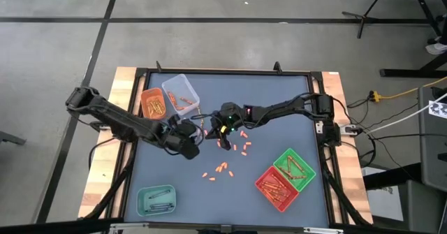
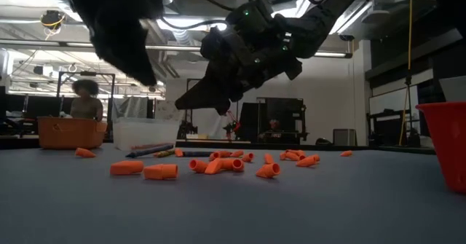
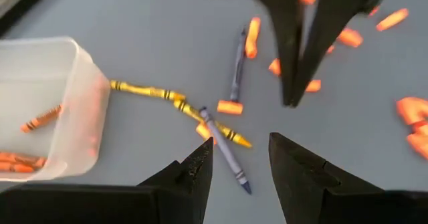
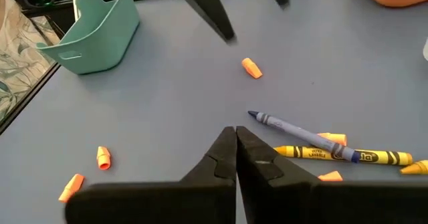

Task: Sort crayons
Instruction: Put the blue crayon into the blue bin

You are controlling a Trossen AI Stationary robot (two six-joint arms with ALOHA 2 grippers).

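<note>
The left gripper (image 3: 241, 177) is hovering with its fingers apart, straddling the tip end of a thin blue-grey wax crayon (image 3: 224, 147) lying just ahead of it on the grey bench (image 1: 181, 199). The right gripper (image 4: 235, 150), fingers pressed together and holding nothing, is hanging close opposite, its tip just beside that same crayon's point.

The main risk is the two grippers colliding: both are crowding one small patch, so a descent by the left one could strike the right one's fingers. A second risk is a double pick, since the blue-grey crayon is lying across a yellow paper-wrapped crayon (image 3: 177, 103) and an orange stub is touching them; closing there could drag or flick the neighbours.

To one side of the left gripper the clear plastic tray (image 3: 47, 110), holding a few orange crayons, is standing near, its wall limiting a sweep that way. Scattered short orange crayon pieces (image 1: 223, 169) are lying beyond the right gripper. Farther off, toward the teal plastic tray (image 4: 100, 30), the bench is looking mostly open.
</note>
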